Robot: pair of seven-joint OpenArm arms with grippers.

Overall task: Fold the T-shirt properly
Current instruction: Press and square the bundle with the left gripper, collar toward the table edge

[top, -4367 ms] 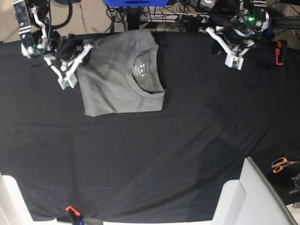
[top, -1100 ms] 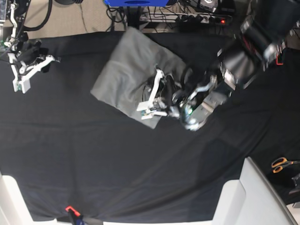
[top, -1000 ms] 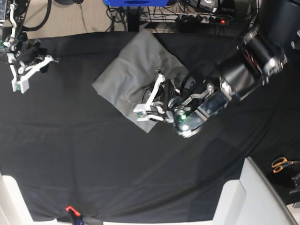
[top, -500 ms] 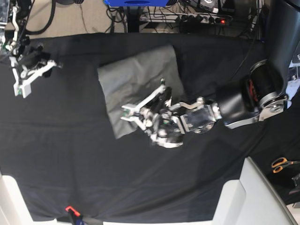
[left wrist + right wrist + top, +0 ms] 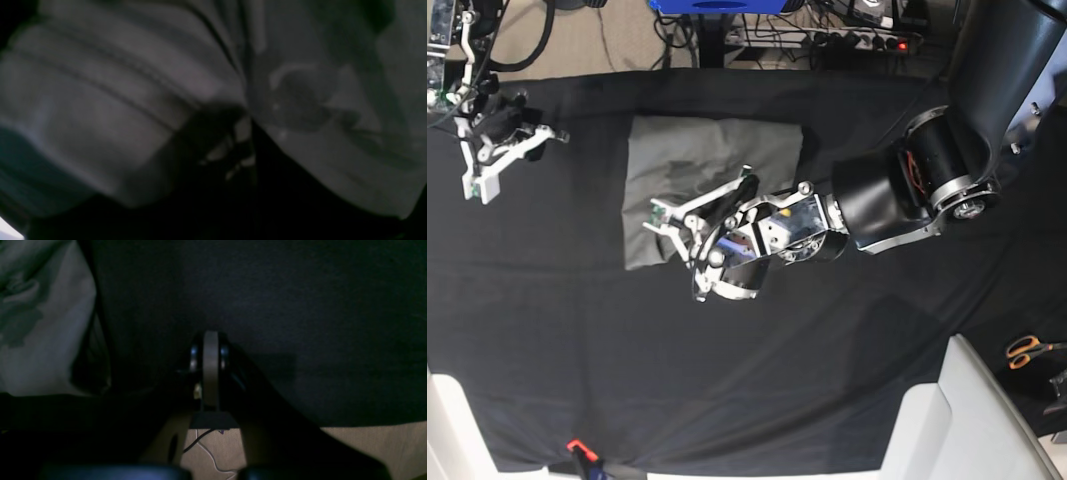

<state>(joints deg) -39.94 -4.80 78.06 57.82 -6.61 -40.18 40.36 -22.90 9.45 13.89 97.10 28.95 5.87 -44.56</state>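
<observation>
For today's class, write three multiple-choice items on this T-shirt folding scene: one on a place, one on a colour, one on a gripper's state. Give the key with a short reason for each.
1. Where do the orange-handled scissors lie in the base view?
A. On the T-shirt
B. At the right edge, on the black cloth
C. Beside the right gripper

2. What colour is the T-shirt?
A. Grey
B. White
C. Blue

3. What state is the right gripper in?
A. Wide open
B. Shut on the T-shirt
C. Shut, holding nothing

Key:
1. B, the scissors sit at the right edge, on the black cloth.
2. A, the folded T-shirt shows grey against the black cloth.
3. C, the right wrist view shows its fingers pressed together over bare cloth, away from the T-shirt, while the left gripper is down on the garment.
</observation>
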